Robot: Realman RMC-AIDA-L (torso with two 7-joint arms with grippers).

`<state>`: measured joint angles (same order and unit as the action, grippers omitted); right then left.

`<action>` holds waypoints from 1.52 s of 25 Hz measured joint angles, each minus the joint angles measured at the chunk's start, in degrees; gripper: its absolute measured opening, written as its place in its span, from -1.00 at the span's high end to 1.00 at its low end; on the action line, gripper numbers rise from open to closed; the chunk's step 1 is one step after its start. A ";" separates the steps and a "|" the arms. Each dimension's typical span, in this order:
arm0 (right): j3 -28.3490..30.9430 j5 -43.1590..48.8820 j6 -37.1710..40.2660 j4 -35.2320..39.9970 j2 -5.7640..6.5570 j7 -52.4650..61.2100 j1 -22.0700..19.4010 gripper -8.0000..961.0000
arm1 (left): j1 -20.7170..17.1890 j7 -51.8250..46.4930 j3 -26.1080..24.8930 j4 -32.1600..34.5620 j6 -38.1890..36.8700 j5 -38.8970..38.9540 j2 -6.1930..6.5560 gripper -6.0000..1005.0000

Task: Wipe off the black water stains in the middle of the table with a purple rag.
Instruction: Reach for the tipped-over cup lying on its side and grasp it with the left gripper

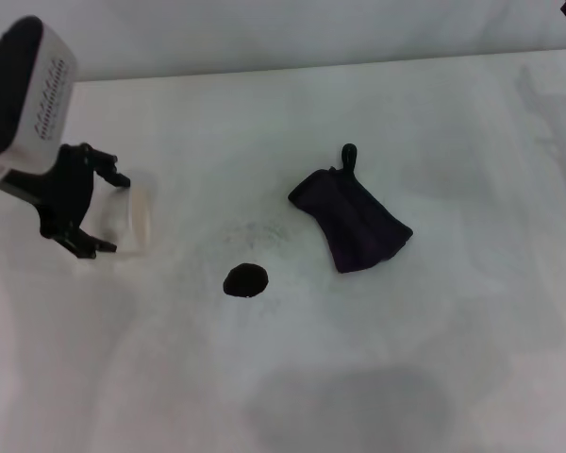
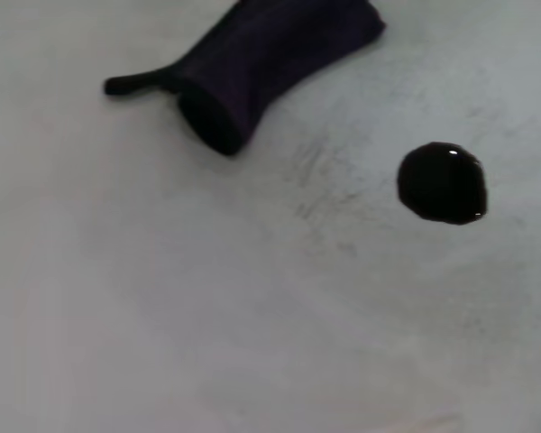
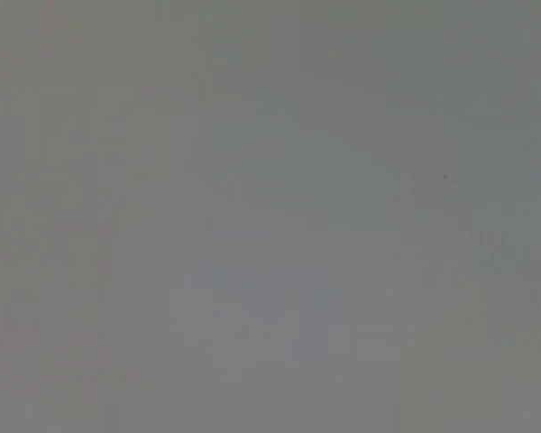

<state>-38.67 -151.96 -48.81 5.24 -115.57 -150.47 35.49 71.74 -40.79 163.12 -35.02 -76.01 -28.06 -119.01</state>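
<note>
Broadly, the white matte tabletop [image 1: 406, 359] with faint grey blotches fills the head view, meeting a pale wall along its far edge. Near the left edge the left gripper [image 1: 99, 215] is open around a white paper cup [image 1: 124, 219]. Only a dark tip of the right arm shows at the far right corner; its gripper is out of view, and the right wrist view is blank grey. The left wrist view reveals a glossy highlight on the black water stains [image 2: 442, 182], a small roundish blot at mid-tabletop. The purple rag [image 1: 354, 219], nearly black and crumpled with a loop at one corner, lies near the blot, toward the far right.
</note>
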 joint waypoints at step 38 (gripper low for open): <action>0.00 0.01 1.53 1.02 0.00 -0.31 -0.44 -0.66 | -0.46 -7.45 -0.09 5.03 4.74 -2.20 -0.07 -0.71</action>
<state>-38.67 -151.95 -47.28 6.26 -115.57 -150.78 35.05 71.28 -48.24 163.04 -30.00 -71.27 -30.25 -119.08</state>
